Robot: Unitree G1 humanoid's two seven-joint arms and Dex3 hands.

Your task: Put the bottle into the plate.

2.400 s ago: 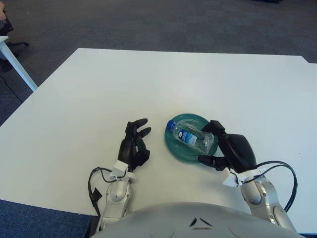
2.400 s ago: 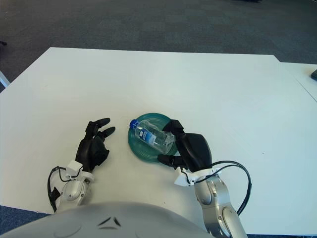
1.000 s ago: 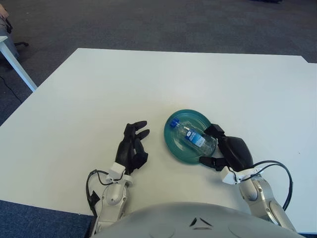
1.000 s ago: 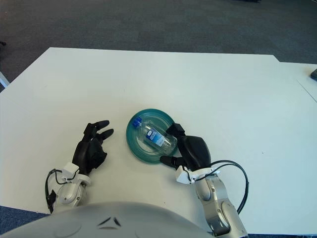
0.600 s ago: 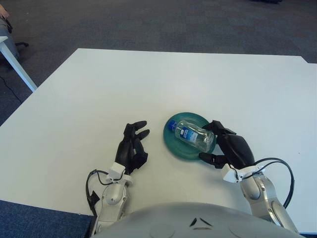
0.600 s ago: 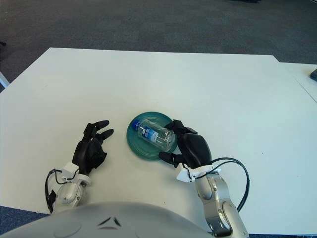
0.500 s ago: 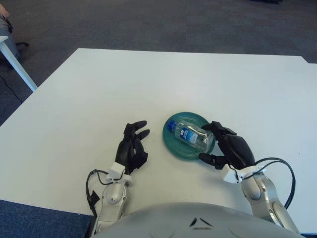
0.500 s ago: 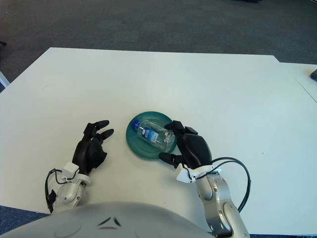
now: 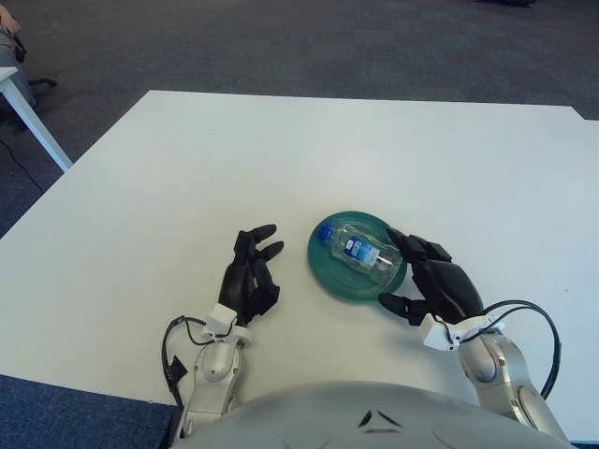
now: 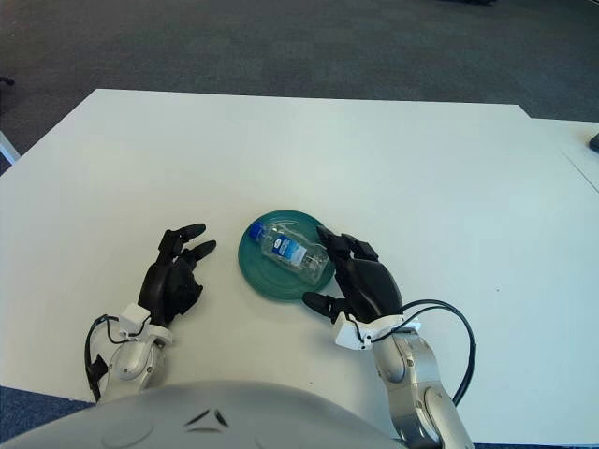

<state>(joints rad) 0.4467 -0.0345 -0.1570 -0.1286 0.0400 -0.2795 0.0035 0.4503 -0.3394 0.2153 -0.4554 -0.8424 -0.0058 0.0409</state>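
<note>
White table (image 9: pixel 281 150) fills the view, dark carpet beyond. On it, the clear bottle (image 9: pixel 360 250) lies on its side inside the green plate (image 9: pixel 329 273), cap pointing to the robot's left. Right hand (image 9: pixel 440 283) sits at the plate's near-right rim, fingers spread, gripping nothing, fingertips just beside the bottle's base. Left hand (image 9: pixel 252 275) shows left of the plate, fingers loosely extended and empty. Danger now: a careless pull-away could clip the rim or nudge the bottle, which would likely roll out.

Both views look forward and down from the robot's head, set slightly apart side by side. Each takes in the same white table (image 9: pixel 281 150), with the right hand (image 9: pixel 435 281) and left hand (image 9: pixel 251 276) close below and grey floor (image 10: pixel 281 37) beyond.
</note>
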